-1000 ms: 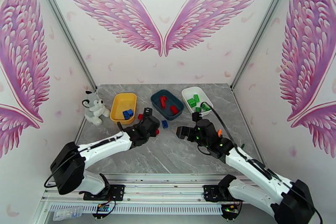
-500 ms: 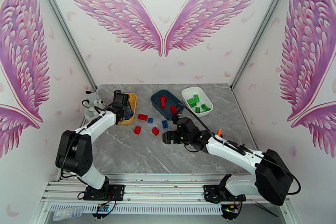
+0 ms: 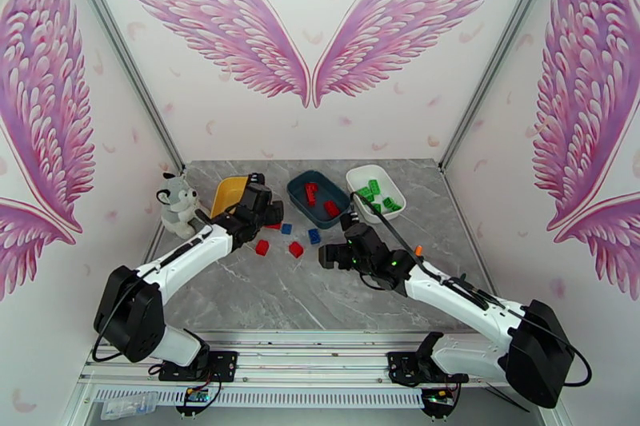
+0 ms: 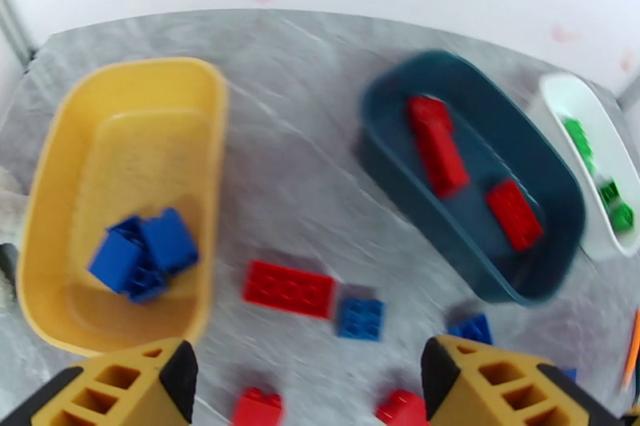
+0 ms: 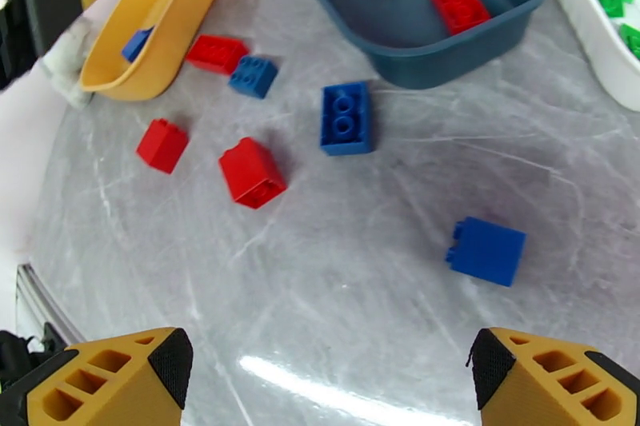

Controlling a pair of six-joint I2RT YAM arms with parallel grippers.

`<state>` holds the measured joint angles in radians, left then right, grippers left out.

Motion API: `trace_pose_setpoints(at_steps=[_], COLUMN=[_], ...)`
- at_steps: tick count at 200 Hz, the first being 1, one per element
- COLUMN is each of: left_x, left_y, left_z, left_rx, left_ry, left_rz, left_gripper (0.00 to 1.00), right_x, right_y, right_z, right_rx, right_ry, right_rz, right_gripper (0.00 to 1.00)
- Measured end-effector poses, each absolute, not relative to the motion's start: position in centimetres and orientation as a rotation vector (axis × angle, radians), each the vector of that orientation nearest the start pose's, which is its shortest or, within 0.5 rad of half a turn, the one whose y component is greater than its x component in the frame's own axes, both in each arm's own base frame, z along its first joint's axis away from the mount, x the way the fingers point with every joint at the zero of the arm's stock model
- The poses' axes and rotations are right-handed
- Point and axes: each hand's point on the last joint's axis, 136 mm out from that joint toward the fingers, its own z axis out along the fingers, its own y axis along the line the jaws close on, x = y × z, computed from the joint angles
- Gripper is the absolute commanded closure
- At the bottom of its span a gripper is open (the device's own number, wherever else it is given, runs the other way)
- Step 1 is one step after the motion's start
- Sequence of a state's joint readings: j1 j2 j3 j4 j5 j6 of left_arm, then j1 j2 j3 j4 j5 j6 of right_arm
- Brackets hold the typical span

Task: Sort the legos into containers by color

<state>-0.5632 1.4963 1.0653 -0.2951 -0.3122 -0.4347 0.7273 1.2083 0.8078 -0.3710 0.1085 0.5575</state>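
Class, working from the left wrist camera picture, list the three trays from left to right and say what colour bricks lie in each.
Yellow rounded plastic tray holding blue studded bricks → dark teal plastic tray holding red studded bricks → white plastic tray holding green studded bricks.

The grey marbled surface (image 3: 320,300) carried a yellow tray (image 4: 120,132), a teal tray (image 4: 400,180), a white tray (image 3: 358,174) and a plush husky (image 3: 178,204) along its far side. Three red bricks (image 5: 253,172) and three blue bricks (image 5: 346,118) lay loose nearer.
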Motion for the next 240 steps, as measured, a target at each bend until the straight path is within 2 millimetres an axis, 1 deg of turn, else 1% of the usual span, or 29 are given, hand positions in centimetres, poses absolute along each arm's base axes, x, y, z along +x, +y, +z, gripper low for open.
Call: trace_pose_setpoints(at_steps=[19, 39, 53, 75, 90, 102, 122, 150, 198, 216, 240], left_x=[37.2, 36.6, 36.1, 35.8, 36.0, 36.2, 36.7, 37.4, 39.5, 40.1, 40.3], left_y=[-20.2, -22.3, -23.8, -25.8, -27.0, -27.8, -28.9, -29.9, -32.1, -32.5, -32.4], left_z=[15.3, 13.4, 11.4, 8.0, 6.4, 5.5, 4.7, 4.4, 4.5, 4.0, 2.9], left_rx=[0.041, 0.086, 0.126, 0.188, 0.213, 0.224, 0.232, 0.229, 0.207, 0.201, 0.198], left_ry=[2.297, 2.325, 2.362, 2.420, 2.446, 2.459, 2.466, 2.465, 2.445, 2.446, 2.463], left_rz=[-0.193, -0.202, -0.184, -0.140, -0.122, -0.113, -0.111, -0.119, -0.144, -0.132, -0.097], left_gripper=[0.19, 0.19, 0.20, 0.21, 0.22, 0.22, 0.22, 0.23, 0.32, 0.34, 0.36], right_x=[27.9, 28.1, 27.9, 27.4, 27.1, 27.0, 26.9, 27.1, 27.3, 27.3, 27.3], right_y=[20.8, 19.2, 18.0, 16.3, 15.5, 15.2, 15.0, 15.1, 15.1, 15.1, 15.1], right_z=[15.8, 16.9, 17.6, 19.0, 19.9, 20.4, 20.5, 20.1, 19.1, 19.0, 18.8], right_rx=[-0.101, -0.036, 0.002, 0.050, 0.073, 0.083, 0.091, 0.099, 0.107, 0.107, 0.109], right_ry=[2.356, 2.314, 2.280, 2.219, 2.185, 2.165, 2.158, 2.171, 2.205, 2.207, 2.213], right_rz=[0.482, 0.462, 0.450, 0.450, 0.456, 0.463, 0.465, 0.462, 0.453, 0.457, 0.460], right_gripper=[0.01, 0.01, 0.01, 0.01, 0.01, 0.01, 0.01, 0.01, 0.01, 0.01, 0.01])
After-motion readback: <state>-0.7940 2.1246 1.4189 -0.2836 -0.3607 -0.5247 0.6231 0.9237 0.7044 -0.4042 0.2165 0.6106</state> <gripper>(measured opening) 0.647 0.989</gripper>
